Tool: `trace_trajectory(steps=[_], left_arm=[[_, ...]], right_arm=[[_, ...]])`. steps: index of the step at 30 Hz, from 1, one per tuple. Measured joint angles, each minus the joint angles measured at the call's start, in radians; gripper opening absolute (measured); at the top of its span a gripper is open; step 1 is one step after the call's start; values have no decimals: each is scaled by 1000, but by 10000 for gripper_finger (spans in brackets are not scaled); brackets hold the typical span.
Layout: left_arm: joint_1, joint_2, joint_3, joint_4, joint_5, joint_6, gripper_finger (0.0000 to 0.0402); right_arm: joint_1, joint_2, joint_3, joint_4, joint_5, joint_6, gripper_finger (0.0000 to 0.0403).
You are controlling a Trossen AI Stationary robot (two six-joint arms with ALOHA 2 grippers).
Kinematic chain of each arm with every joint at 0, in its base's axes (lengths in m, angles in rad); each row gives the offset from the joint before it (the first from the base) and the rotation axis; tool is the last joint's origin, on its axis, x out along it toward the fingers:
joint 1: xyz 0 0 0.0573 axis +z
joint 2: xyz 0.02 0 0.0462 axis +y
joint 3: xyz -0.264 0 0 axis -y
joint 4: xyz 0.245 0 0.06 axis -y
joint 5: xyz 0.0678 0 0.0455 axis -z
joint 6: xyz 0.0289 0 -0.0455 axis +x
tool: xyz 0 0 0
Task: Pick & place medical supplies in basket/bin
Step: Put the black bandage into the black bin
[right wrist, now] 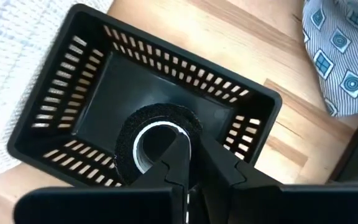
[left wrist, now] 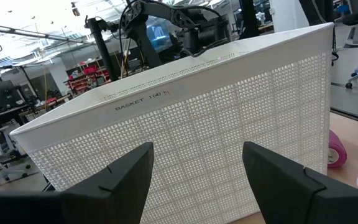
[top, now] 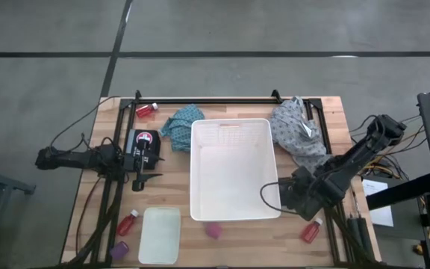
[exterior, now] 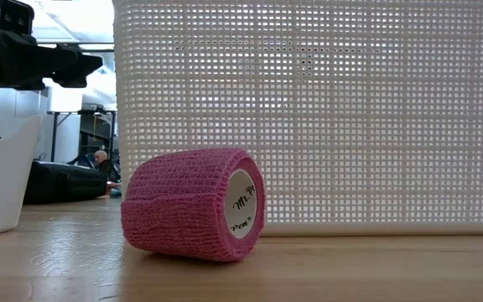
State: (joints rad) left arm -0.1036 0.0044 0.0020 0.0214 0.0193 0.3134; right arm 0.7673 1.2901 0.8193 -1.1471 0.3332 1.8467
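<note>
The large white basket (top: 230,125) stands mid-table. My left gripper (left wrist: 197,168) waits open at its left, level, facing its mesh wall (left wrist: 229,124). My right gripper (right wrist: 180,152) is shut, pointing down over a small black slotted basket (right wrist: 73,81) with a black roll (right wrist: 142,124) lying in it, by the white basket's near right corner. Red bottles (top: 146,110) (top: 129,222) (top: 311,230), a teal cloth (top: 181,125), a grey cloth (top: 297,133) and purple rolls (top: 213,230) (top: 119,248) lie on the table. One roll (exterior: 193,204) rests on its curved side. My right gripper's shut fingertips (right wrist: 173,146) show from above in front of the black roll's hole (right wrist: 151,146). I cannot tell whether they touch the roll or stand above it.
A small translucent tray (top: 160,235) lies near the front edge, left of the purple roll. A black first-aid pouch sits beside my left gripper. A black frame rail (top: 215,99) runs along the far edge. Cables hang at the right side.
</note>
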Motion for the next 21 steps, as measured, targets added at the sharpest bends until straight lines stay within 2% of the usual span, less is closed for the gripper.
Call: trace_trajectory(steps=[7,21], left_arm=[[0,0,0,0,0,0,253],[0,0,0,0,0,0,253]], right_arm=[[2,45,-19,3,0,87,22],[1,92,-21,28,-24,92,23]])
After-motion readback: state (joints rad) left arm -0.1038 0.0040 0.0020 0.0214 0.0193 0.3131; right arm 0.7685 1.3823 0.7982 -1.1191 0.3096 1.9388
